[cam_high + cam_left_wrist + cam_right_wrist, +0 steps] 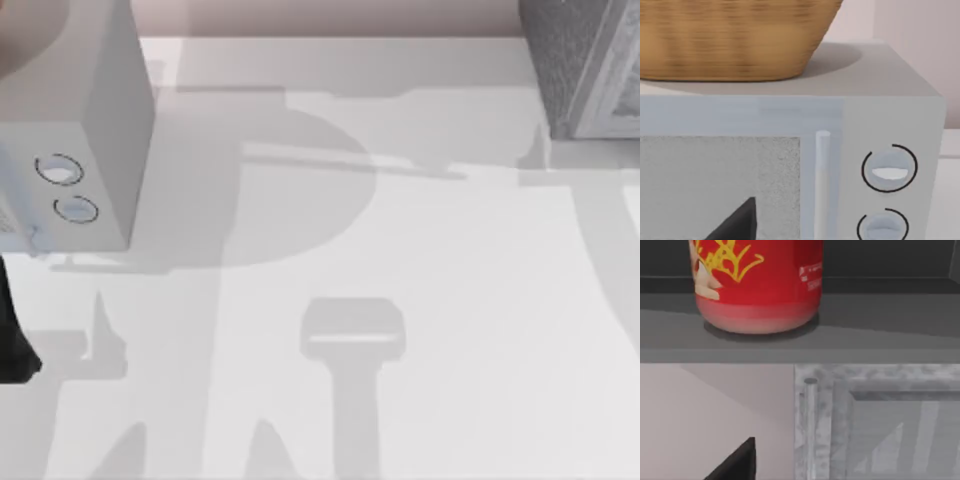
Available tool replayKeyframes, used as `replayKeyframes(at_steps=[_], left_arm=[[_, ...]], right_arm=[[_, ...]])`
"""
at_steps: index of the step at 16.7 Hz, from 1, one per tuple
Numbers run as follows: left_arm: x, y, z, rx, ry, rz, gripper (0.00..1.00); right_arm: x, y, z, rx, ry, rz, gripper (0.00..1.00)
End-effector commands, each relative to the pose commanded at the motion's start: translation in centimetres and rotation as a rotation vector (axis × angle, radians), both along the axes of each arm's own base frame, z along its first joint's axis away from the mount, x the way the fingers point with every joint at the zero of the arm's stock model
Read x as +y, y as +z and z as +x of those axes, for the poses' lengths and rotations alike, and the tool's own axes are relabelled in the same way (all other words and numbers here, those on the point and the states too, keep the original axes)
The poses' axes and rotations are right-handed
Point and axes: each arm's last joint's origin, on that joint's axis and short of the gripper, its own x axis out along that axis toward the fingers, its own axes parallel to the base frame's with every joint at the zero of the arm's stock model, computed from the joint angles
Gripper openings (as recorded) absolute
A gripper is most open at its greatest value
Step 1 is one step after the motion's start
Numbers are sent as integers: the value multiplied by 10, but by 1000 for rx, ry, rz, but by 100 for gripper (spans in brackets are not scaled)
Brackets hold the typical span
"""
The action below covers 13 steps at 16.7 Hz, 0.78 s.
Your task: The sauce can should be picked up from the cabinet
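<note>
From above, the cabinet stands at the table's far right corner and a pale microwave at far left. Your left wrist view faces that microwave, a basket on top. Your right wrist view shows the sauce can upright on the cabinet's shelf above its door; approach level. I cannot tell either claw's state.

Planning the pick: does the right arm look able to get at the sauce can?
Probably yes: the sauce can stands upright on an open cabinet shelf facing the right wrist camera, nothing in front.
</note>
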Motion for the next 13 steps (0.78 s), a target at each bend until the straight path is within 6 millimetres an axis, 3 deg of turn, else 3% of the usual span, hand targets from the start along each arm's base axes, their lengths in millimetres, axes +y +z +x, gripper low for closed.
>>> replayKeyframes(at_steps=[5,8,13], left_arm=[[0,0,0,0,0,0,100],[0,0,0,0,0,0,100],[0,0,0,0,0,0,100]], right_arm=[[16,49,43,-19,7,1,100],[21,57,55,-20,10,1,100],[20,58,55,-22,7,1,100]])
